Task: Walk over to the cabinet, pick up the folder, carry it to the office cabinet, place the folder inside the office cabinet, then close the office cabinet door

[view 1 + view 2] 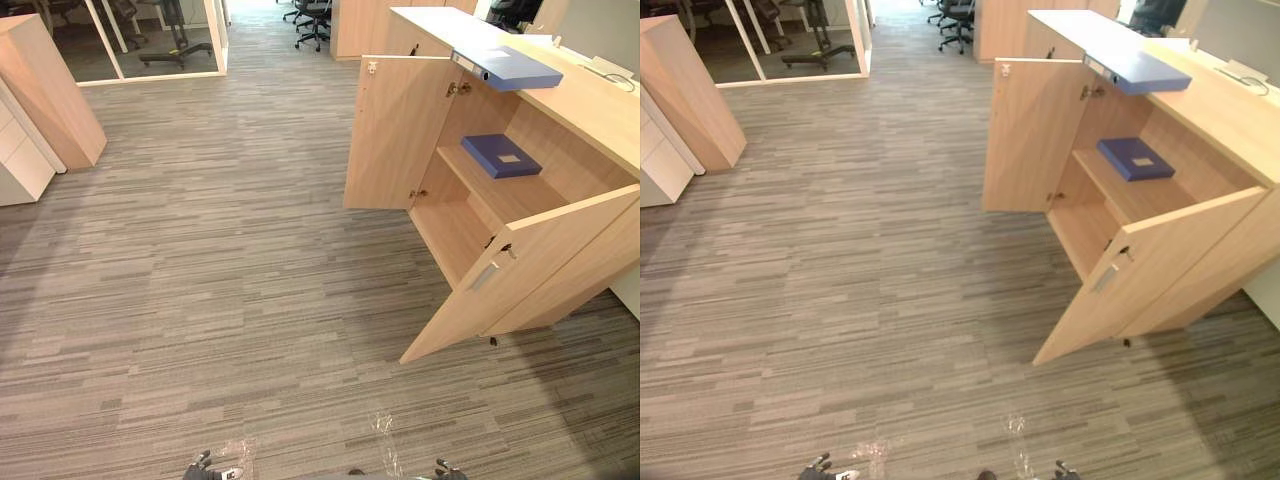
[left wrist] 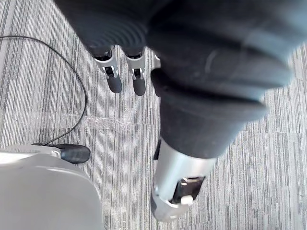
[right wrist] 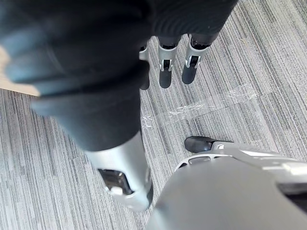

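- The robot's left hand [image 2: 136, 76] hangs over the grey striped carpet [image 1: 220, 300], fingers straight and pointing down, thumb [image 2: 180, 177] apart from them, holding nothing.
- The right hand [image 3: 165, 72] hangs the same way, fingers straight and loose, thumb [image 3: 122, 177] apart, nothing in its grasp.
- Strips of clear tape [image 2: 108, 123] lie stuck to the carpet below the hands.
- Ahead and to the right stands the pale wood office cabinet [image 1: 590, 110], well apart from both hands, with both doors open.
- The far door [image 1: 395, 130] is swung out over the carpet; the near door [image 1: 520, 270], with a metal handle [image 1: 484, 276], is swung out toward the robot.
- A dark blue folder [image 1: 500, 155] lies flat on the shelf [image 1: 500, 195] inside the office cabinet, a pale label on its cover.
- A light blue folder [image 1: 510, 67] lies flat on the office cabinet's top, at the front edge just above the open compartment.
- Across the floor to the left stands a second wood cabinet [image 1: 50, 90], with a white drawer unit [image 1: 20, 150] just beside it.
- Behind them are a glass partition [image 1: 150, 40] and, farther back, black office chairs [image 1: 313, 20].
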`<state>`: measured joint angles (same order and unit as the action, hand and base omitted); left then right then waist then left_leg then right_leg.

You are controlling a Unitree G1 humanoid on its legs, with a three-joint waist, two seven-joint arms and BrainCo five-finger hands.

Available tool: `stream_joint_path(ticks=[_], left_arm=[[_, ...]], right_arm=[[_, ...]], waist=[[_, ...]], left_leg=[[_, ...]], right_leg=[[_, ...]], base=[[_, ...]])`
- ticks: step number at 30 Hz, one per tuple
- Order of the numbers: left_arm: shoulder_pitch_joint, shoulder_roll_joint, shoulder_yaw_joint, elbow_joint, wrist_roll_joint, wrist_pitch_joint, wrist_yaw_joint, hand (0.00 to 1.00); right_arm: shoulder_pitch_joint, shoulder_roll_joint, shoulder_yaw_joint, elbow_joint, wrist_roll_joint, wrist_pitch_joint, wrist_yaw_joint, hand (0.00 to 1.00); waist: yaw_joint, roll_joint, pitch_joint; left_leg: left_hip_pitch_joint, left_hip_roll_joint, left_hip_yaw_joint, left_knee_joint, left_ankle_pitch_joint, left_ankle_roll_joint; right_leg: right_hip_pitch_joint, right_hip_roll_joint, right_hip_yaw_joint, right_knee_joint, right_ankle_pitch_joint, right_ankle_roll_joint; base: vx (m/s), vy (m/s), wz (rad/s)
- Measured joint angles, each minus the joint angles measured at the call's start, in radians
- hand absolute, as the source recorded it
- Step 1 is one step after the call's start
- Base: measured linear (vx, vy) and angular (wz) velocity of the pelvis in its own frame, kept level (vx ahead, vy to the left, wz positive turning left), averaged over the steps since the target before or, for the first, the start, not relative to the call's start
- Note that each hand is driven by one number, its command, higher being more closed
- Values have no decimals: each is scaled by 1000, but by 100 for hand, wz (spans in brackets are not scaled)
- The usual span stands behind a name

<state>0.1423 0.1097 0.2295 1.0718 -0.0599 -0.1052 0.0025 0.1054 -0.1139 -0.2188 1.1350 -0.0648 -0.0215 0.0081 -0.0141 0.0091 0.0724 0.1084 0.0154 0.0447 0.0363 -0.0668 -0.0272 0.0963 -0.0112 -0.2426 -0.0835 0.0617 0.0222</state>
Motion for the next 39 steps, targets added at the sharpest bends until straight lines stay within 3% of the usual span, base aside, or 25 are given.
stream_joint_path(ticks=[9, 33, 35, 37, 39], left_arm=[[-2, -1, -28, 0, -42, -1, -29, 0], [-22, 13, -16, -2, -6, -7, 12, 0], [-29, 17, 4, -7, -21, -11, 14, 0], [-31, 19, 13, -28, -32, -12, 18, 0], [-30, 19, 28, -77, -62, -15, 19, 0]], right_arm=[[-1, 7, -24, 0, 0, 0, 1, 0], [-3, 10, -25, 0, 0, 0, 4, 0], [-10, 7, -31, 2, 2, 0, 7, 0], [-13, 3, -37, 9, 3, 0, 8, 0], [-16, -10, -65, 18, 5, 1, 9, 0]], waist=[[0, 0, 16], [-1, -22, 24], [0, -21, 30], [-6, -18, 35], [3, -10, 63]], left_leg=[[13, 7, 4, -1, -1, -2], [13, 7, 6, -7, 1, -7], [-70, 10, 0, 136, -62, -17], [-127, 15, 2, 241, -99, -51], [-223, 27, 36, 478, -125, -107]], right_leg=[[6, 6, 0, -6, -3, 3], [7, 6, -1, -6, -1, 2], [-3, 2, -10, -6, -14, 6], [-3, -1, -40, -6, -28, -14], [23, -10, -53, -5, -31, -18]], base=[[-23, -1, -1], [0, 0, 0], [-63, 21, 19], [-69, 25, 35], [-43, 67, 18]])
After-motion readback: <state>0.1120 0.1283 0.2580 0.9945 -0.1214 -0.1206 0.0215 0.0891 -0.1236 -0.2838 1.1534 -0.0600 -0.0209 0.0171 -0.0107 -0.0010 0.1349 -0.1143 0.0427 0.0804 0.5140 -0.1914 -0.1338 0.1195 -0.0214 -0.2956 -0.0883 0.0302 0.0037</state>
